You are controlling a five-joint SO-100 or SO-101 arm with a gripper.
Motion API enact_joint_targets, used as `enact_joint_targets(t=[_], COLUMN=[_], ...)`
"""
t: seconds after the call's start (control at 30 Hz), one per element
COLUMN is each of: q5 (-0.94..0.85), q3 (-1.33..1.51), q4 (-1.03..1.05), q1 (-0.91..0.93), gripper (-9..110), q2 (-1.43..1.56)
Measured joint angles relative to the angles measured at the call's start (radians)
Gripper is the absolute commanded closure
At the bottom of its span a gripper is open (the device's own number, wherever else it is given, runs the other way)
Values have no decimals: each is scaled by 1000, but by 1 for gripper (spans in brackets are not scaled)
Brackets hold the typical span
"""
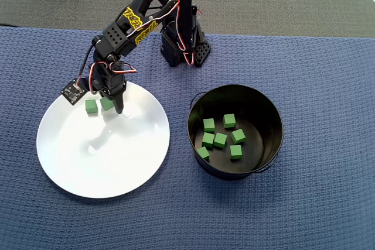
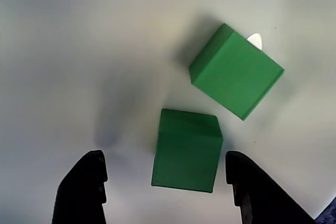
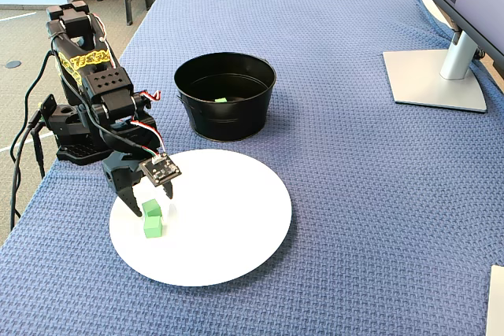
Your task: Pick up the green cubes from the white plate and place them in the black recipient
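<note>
Wrist view shows the pincer (image 2: 167, 192) partly open, one green cube (image 2: 186, 150) centred between its fingers without contact; a second cube (image 2: 235, 77) lies just beyond, to the right. Both rest on the white plate (image 1: 105, 168), left of the black recipient (image 1: 269, 109).

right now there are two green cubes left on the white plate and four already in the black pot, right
Not quite: the black pot holds seven green cubes, not four, as the overhead view shows. Two green cubes are indeed left on the white plate, with the open gripper straddling one of them.
</note>
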Motion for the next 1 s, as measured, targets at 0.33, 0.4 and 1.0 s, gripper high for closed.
enact_joint_targets(t=[0.33, 0.4, 1.0], q5=[11, 25, 387], q3=[12, 12, -270], q4=[-32, -46, 420], q1=[-2, 0, -152], gripper=[101, 101, 101], q2=[0, 0, 229])
